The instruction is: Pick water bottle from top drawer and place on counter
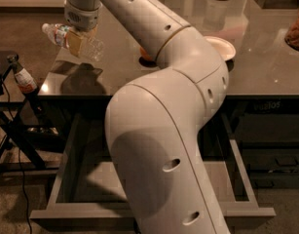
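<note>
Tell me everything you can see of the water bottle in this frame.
The bottle is small, clear crinkled plastic, with a pale cap and a red-and-white band near the neck. It lies nearly sideways, cap pointing left and slightly up, clamped in the claw over the front-left corner of the counter. It seems to hang clear of the surface, casting a dark shadow there.

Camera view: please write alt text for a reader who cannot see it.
The gripper holds the water bottle, tilted, above the counter near its left edge. Below, the top drawer stands open, partly hidden by the white arm.
</note>
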Action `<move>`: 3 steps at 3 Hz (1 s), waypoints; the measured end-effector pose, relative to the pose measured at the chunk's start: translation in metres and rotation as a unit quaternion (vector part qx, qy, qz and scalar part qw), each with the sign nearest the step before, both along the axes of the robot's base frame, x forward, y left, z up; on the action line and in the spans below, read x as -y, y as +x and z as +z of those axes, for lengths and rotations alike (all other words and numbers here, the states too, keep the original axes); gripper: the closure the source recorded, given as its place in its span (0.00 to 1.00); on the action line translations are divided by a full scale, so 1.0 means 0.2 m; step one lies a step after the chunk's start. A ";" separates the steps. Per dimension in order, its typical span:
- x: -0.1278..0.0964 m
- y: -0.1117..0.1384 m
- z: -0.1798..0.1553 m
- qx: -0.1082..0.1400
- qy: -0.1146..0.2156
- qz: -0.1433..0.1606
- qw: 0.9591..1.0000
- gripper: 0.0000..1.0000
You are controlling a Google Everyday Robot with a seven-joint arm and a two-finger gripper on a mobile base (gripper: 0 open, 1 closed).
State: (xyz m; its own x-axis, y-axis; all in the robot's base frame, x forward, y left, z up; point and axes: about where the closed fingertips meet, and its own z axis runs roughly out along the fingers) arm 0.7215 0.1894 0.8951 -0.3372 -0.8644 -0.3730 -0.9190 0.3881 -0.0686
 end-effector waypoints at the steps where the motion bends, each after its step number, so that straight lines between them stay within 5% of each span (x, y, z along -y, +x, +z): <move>1: 0.08 0.01 -0.08 -0.014 0.013 -0.017 1.000 1.00; 2: 0.26 -0.05 -0.25 -0.038 0.010 -0.036 0.999 1.00; 3: 0.30 -0.08 -0.28 -0.042 0.008 -0.039 0.998 1.00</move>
